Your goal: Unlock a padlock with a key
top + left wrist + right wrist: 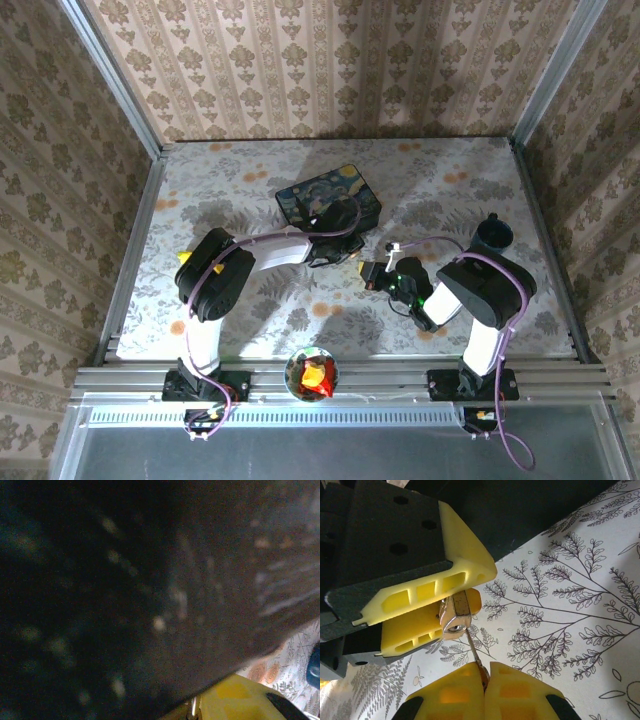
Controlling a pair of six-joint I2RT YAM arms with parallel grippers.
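Observation:
The small brass padlock [454, 619] is clamped between my left gripper's yellow fingers [420, 592], its keyhole facing my right gripper [485, 680]. That gripper is shut on the key [476, 655], whose thin blade runs up and left to the keyhole. From above, my left gripper [345, 258] and right gripper [378, 272] meet tip to tip mid-table, just in front of the dark blue painted box [328, 200]. In the left wrist view one yellow finger [235, 700] shows at the bottom, under the blurred dark box side [150, 580].
A small dark blue cup [493, 235] stands at the right, behind the right arm. A bowl [312, 372] with red and yellow contents sits on the front rail between the arm bases. Patterned table surface [220, 190] lies to the left of the box.

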